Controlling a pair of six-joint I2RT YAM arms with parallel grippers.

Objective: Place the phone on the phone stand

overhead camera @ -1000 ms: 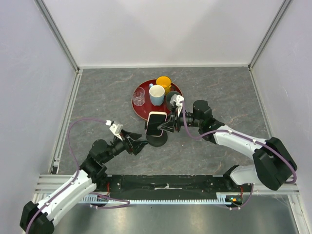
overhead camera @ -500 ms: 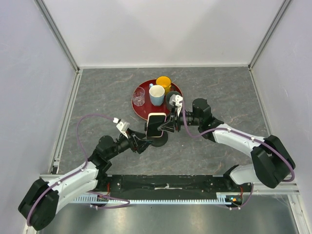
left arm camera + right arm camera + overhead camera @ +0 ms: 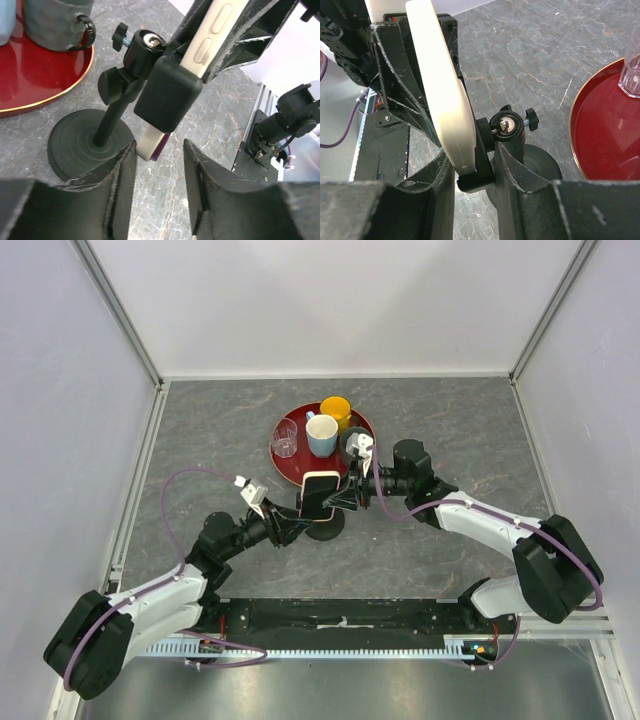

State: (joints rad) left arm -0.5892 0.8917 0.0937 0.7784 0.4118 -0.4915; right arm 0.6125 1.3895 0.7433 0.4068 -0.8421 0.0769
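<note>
1 shift: left pincer [image 3: 293, 530] has neared the phone [image 3: 319, 495].

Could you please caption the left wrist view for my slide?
The phone sits in the phone stand clamp, left gripper open close by.

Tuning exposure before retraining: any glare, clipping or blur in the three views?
Top external: even light, sharp, soft shadows. Left wrist: left fingers soft near the lens, sheen on the red tray, white background clipped top right. Right wrist: phone back nearly blown out, glint on the phone stand ball joint.
</note>
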